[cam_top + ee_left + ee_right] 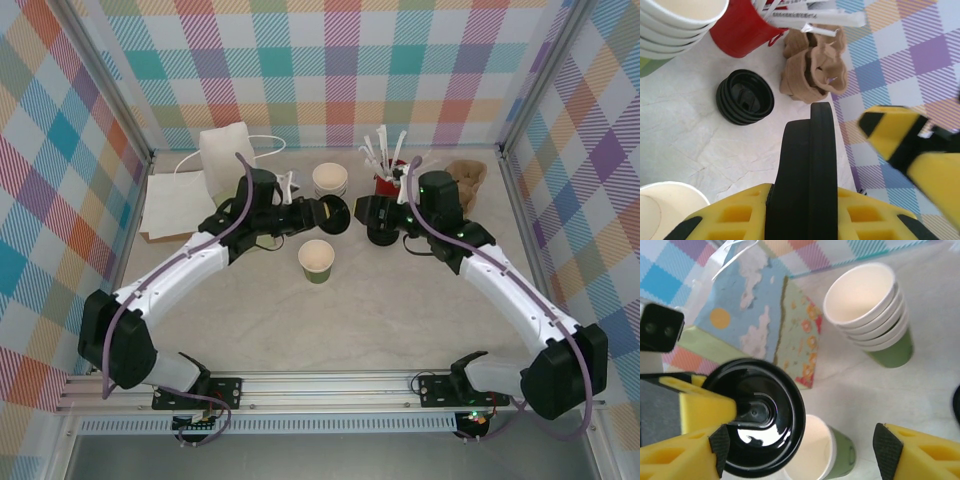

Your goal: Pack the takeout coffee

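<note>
The small cream and olive-green paper cup (316, 260) stands open, with no lid on it, in the middle of the table; I also see this cup (827, 452) in the right wrist view, and its rim (662, 207) in the left wrist view. My left gripper (318, 212) is shut on a round black lid (336, 213), held on edge above and behind the cup. The lid (807, 170) sits edge-on between the yellow fingers (725, 215). My right gripper (362, 212) is open, facing the lid (760, 417) from the right.
A stack of paper cups (330, 180) and a red cup of white stirrers (388, 178) stand behind. A stack of black lids (745, 96) lies by brown cardboard carriers (465, 180). The paper bag (225, 152) stands back left, beside flat white bags (175, 205).
</note>
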